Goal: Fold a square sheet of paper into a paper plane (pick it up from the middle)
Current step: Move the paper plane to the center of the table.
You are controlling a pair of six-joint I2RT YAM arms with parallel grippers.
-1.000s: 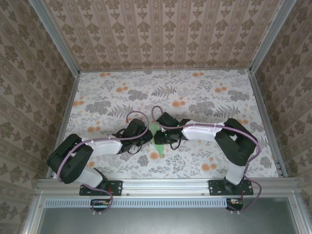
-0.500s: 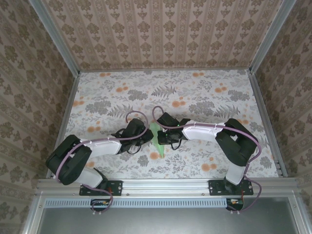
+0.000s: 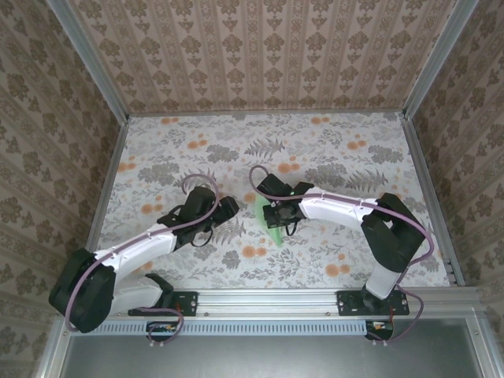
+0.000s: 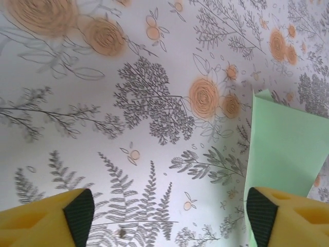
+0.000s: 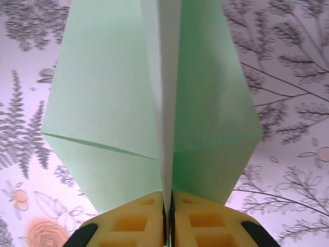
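The square sheet of paper stands folded as a pale green paper plane (image 3: 271, 223) near the middle of the table. My right gripper (image 3: 277, 213) is shut on its central keel fold. In the right wrist view the two wings of the paper plane (image 5: 113, 103) spread left and right of the upright keel, which the right gripper (image 5: 168, 216) pinches between its yellow fingers (image 5: 128, 224). My left gripper (image 3: 227, 209) is open and stands apart, to the left of the plane. The left wrist view has the left gripper (image 4: 169, 216) wide open over bare tabletop, with one wing of the paper plane (image 4: 288, 149) at the right.
The floral tabletop (image 3: 331, 150) stretches back to patterned walls, with metal rails (image 3: 106, 181) along both sides. The front rail (image 3: 268, 298) carries both arm bases.
My left gripper has opened, let go of the paper and drawn back to the left. My right gripper keeps its hold and has shifted the plane slightly right.
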